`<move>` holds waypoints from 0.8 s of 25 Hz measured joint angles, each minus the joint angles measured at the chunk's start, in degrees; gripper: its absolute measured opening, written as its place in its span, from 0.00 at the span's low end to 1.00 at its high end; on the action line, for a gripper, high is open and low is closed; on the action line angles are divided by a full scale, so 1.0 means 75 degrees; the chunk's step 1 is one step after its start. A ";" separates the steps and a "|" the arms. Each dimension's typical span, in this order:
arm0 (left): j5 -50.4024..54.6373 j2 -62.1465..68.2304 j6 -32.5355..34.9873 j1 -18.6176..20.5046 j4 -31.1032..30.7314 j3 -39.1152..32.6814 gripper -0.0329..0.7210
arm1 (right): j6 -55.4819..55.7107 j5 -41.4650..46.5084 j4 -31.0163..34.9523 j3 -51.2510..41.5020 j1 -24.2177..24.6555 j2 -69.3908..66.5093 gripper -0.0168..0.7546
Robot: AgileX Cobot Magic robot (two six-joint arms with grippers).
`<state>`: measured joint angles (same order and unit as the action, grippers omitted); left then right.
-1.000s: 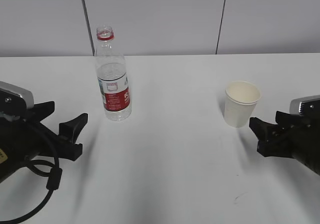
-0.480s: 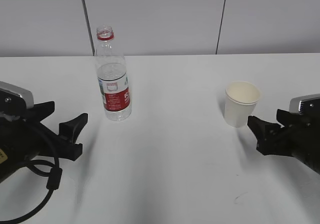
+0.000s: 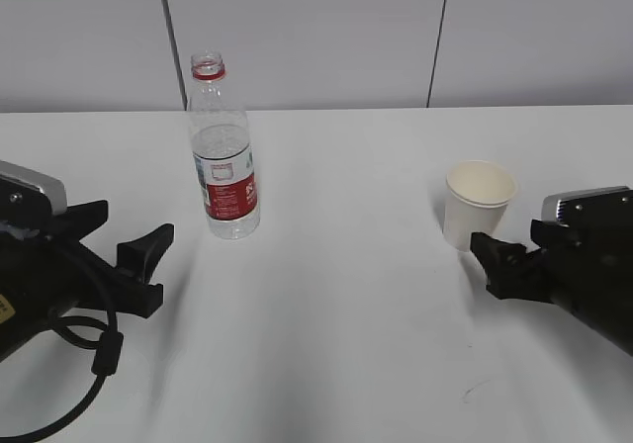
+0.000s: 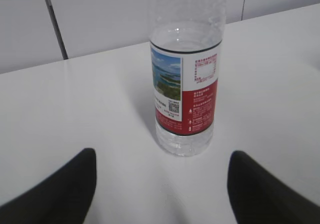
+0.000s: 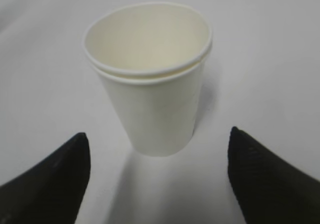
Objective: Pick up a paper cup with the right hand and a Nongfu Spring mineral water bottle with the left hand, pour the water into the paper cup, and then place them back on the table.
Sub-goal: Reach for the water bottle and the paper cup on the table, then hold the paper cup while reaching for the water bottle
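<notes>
The Nongfu Spring mineral water bottle (image 3: pixel 225 161) stands upright and uncapped on the white table (image 3: pixel 346 305), back left, with water (image 4: pixel 184 143) up to above its red-and-white label. In the left wrist view the bottle (image 4: pixel 185 84) is straight ahead. My left gripper (image 3: pixel 136 223) is open and empty, a short way in front of the bottle; its jaws (image 4: pixel 162 171) stand wide apart. The cream paper cup (image 3: pixel 478 206) stands upright and empty on the right. My right gripper (image 3: pixel 506 237) is open, its tips just short of the cup (image 5: pixel 150 84), which lies centred ahead of the jaws (image 5: pixel 157 159).
A grey panelled wall (image 3: pixel 326 38) runs behind the table's far edge. A black cable (image 3: pixel 94 364) loops under the left arm. A small dark speck (image 3: pixel 473 392) marks the table in front of the right arm.
My right gripper has moved left and forward, closer to the paper cup. The left gripper, bottle and cup have not moved.
</notes>
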<state>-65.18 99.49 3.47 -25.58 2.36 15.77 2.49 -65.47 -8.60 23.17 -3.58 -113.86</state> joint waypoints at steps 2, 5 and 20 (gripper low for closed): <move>0.0000 0.0000 0.0000 0.0000 0.0000 0.0000 0.71 | 0.0000 0.0000 0.0000 0.0243 0.0000 -0.0247 0.86; 0.0000 0.0000 0.0000 0.0000 0.0000 0.0000 0.71 | 0.0000 0.0000 0.0000 0.0669 0.0000 -0.0618 0.86; 0.0000 0.0000 0.0000 0.0000 0.0000 0.0000 0.71 | 0.0005 -0.0018 -0.0129 0.2230 0.0000 -0.1683 0.86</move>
<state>-65.18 99.49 3.47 -25.58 2.36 15.77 2.53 -65.61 -9.57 39.90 -3.58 -126.49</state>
